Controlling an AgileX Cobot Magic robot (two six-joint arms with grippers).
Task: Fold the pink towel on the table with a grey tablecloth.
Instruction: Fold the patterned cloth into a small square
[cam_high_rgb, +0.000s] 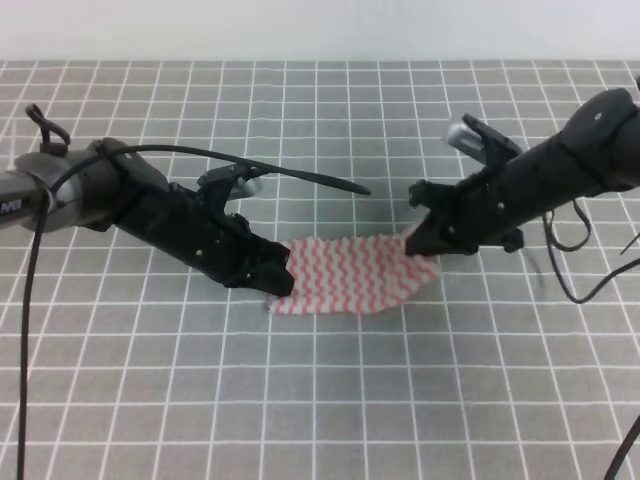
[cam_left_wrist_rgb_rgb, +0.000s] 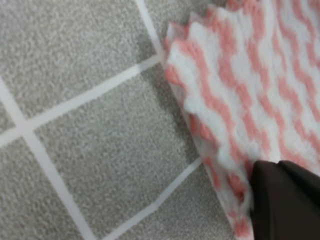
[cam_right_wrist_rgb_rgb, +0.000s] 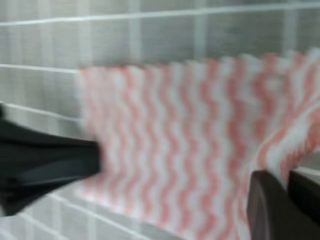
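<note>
Fingers (cam_left_wrist_rgb_rgb: 280, 200) of the left gripper (cam_high_rgb: 272, 280) are pinching the pink towel (cam_high_rgb: 345, 275) at its left edge; right gripper (cam_high_rgb: 420, 240) is clamping the right edge, lifting it off the table with a grey tablecloth (cam_high_rgb: 320, 400). Right wrist view's blurry, but shows both ends.

Black left gripper (cam_high_rgb: 272, 277) reaching low, angling inward (jaw state unclear); black right gripper (cam_high_rgb: 420, 240) pinching closed, tilting downward.
</note>
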